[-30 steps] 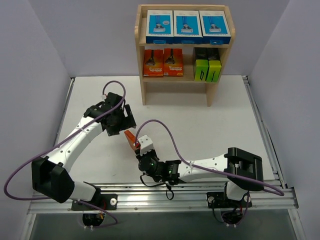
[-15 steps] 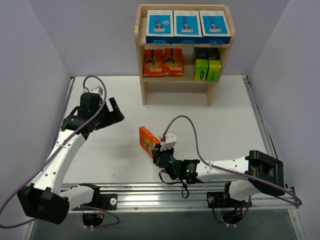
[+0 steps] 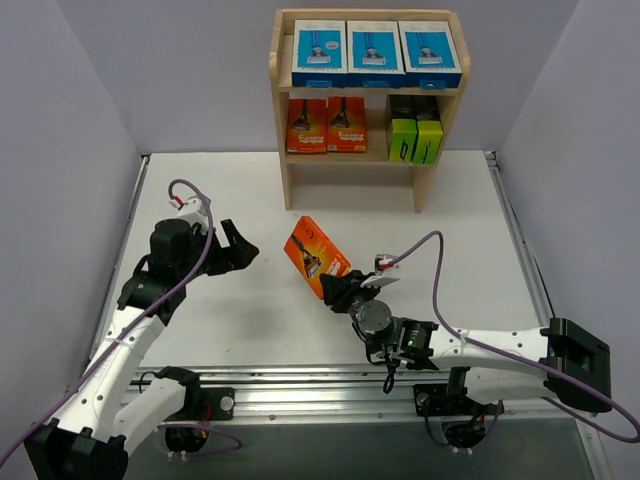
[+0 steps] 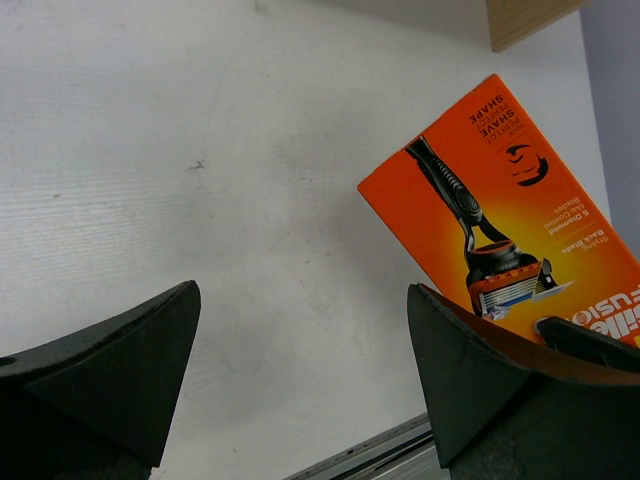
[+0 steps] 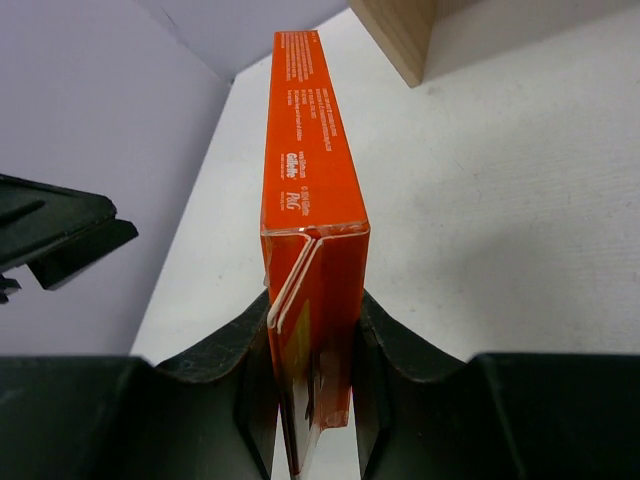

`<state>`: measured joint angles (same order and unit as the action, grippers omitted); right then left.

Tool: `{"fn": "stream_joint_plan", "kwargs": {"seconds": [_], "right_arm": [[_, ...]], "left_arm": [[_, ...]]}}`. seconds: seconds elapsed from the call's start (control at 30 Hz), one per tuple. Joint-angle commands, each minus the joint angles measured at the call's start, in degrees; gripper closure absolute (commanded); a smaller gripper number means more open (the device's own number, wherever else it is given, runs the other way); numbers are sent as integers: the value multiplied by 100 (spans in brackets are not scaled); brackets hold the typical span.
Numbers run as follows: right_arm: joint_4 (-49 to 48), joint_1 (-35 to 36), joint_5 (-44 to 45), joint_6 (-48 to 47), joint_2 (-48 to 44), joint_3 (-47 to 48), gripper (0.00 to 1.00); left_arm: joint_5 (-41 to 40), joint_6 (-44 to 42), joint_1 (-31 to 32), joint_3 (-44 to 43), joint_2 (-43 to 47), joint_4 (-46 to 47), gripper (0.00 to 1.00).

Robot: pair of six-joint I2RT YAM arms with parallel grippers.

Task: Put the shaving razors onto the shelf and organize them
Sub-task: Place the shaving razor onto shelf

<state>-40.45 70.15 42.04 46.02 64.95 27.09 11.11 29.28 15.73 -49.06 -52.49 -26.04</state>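
My right gripper (image 3: 337,290) is shut on a flat orange razor pack (image 3: 313,250), held tilted above the table in front of the shelf (image 3: 288,185). In the right wrist view the pack (image 5: 310,200) stands edge-on, clamped between the fingers of the right gripper (image 5: 312,385). My left gripper (image 3: 238,247) hangs open and empty to the left of the pack. Its wrist view shows the pack's printed face (image 4: 500,210) beyond the right finger (image 4: 490,390). On the shelf, three blue-and-white boxes (image 3: 372,55) fill the top tier. Two orange packs (image 3: 327,125) and black-and-lime boxes (image 3: 416,135) stand on the middle tier.
The shelf stands at the table's far edge against the back wall. Grey walls close in left and right. A metal rail (image 3: 330,385) carries the arm bases along the near edge. Purple cables loop over both arms. The shelf's wooden leg (image 5: 395,30) shows ahead of the pack.
My right gripper has carried the orange pack right and toward the shelf, turning its face up. The left arm has risen a little, jaws open.
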Motion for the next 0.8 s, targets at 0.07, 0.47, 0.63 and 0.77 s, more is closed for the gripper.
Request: {"fn": "stream_joint_plan", "kwargs": {"seconds": [0.07, 0.47, 0.63, 0.77], "right_arm": [[-1463, -63, 761, -22, -228, 156, 100], [-1387, -1336, 104, -577, 334, 1816, 100], [-931, -2039, -380, -401, 984, 2695, 100], [-763, -2383, -671, -296, 1511, 3432, 100]], "left_arm": [[128, -36, 18, 151, 415, 776, 7], [-4, 43, 168, 212, 468, 706, 7], [-74, 43, 176, 204, 476, 662, 7], [-57, 43, 211, 204, 441, 671, 7]]}}
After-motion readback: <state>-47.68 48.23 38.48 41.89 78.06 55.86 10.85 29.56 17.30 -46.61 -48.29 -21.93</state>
